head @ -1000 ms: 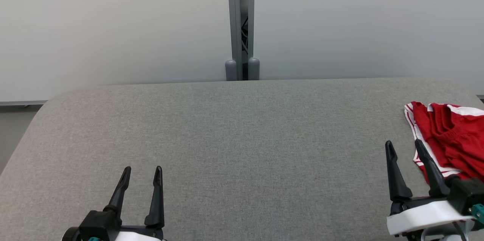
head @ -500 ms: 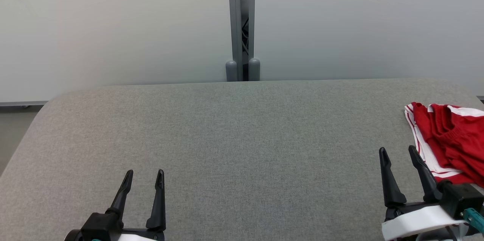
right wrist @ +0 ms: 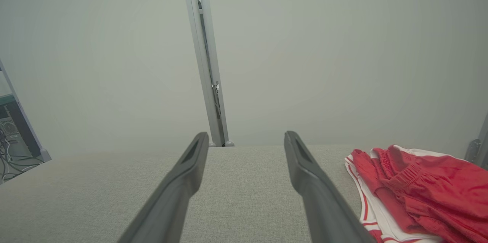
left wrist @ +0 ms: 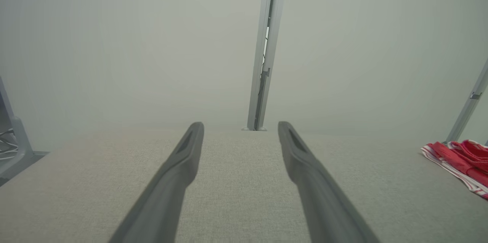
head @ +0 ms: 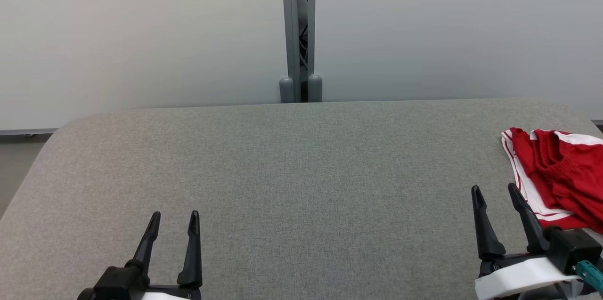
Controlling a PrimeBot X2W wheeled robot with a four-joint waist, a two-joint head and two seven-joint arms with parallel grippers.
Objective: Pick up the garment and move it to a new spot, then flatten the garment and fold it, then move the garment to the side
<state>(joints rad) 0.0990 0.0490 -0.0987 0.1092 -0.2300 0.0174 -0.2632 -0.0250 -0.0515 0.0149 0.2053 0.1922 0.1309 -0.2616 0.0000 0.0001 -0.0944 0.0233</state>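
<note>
You can sweep freely across the grey table (head: 301, 173); the crumpled garment (head: 565, 168) blocks its right edge, and a post (head: 299, 31) stands behind it.

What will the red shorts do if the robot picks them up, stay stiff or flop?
Probably floppy: the red shorts lie in soft wrinkles on the table, so they'd likely droop from a pinch. They look thin, so probably light. Pushed, the cloth may bunch up instead of sliding.

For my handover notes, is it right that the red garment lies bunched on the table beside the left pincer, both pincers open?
Not quite: the head view shows the garment beside the right pincer, not the left pincer; the rest stands.
</note>
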